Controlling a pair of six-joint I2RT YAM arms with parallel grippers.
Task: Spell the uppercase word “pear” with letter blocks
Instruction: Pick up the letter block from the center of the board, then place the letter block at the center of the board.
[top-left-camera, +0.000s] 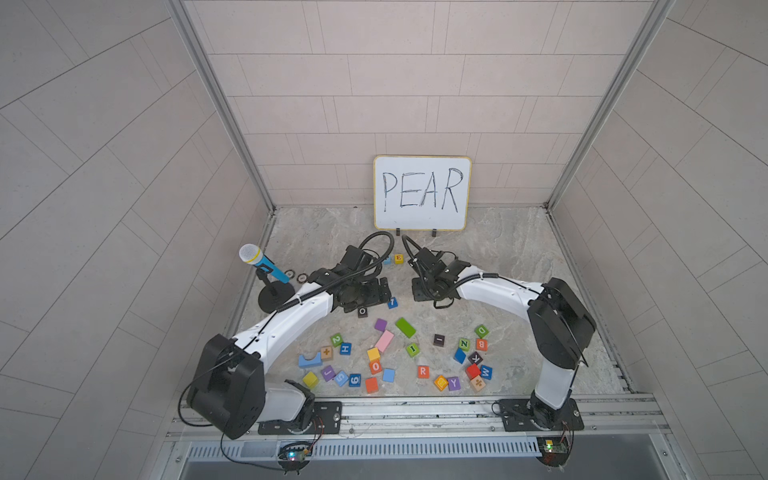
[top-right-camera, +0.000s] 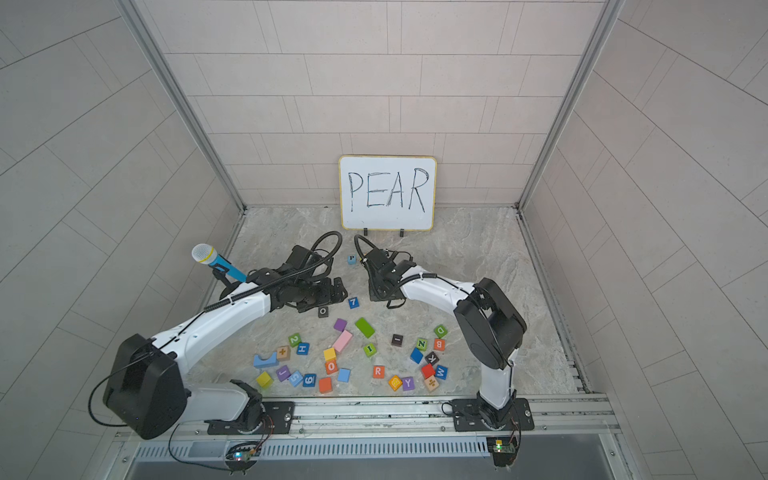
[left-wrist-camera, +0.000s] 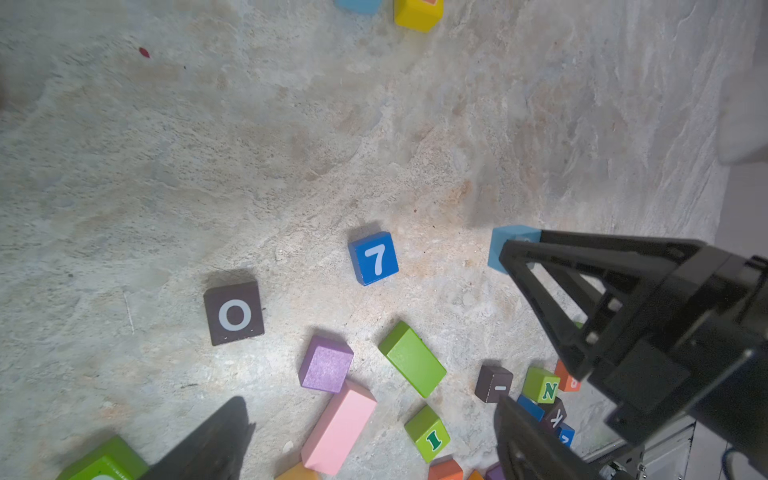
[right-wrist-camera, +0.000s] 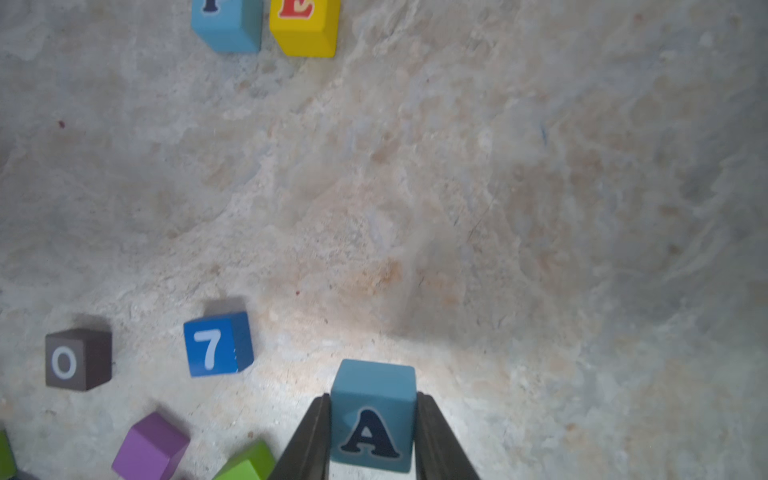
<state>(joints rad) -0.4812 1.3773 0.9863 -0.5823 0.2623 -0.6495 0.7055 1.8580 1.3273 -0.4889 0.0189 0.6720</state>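
Note:
In the right wrist view my right gripper (right-wrist-camera: 373, 401) is shut on the light-blue A block (right-wrist-camera: 374, 419), one finger on each side, just above the table. Ahead of it, the light-blue P block (right-wrist-camera: 226, 25) and yellow E block (right-wrist-camera: 305, 29) stand side by side. In a top view the E block (top-left-camera: 399, 258) shows between the two wrists. The orange R block (top-left-camera: 423, 371) lies among the loose blocks near the front. My left gripper (left-wrist-camera: 370, 401) hangs open above a pink block, holding nothing. The left wrist view also shows the right gripper's fingers (left-wrist-camera: 523, 257) on the A block (left-wrist-camera: 505, 245).
A whiteboard (top-left-camera: 422, 193) reading PEAR stands at the back. A microphone on a stand (top-left-camera: 262, 262) is at the left. A blue 7 cube (top-left-camera: 392, 302) and a dark O cube (top-left-camera: 362, 311) lie near the grippers. A green block (top-left-camera: 406, 327), a pink block (top-left-camera: 384, 340) and several others are scattered in front.

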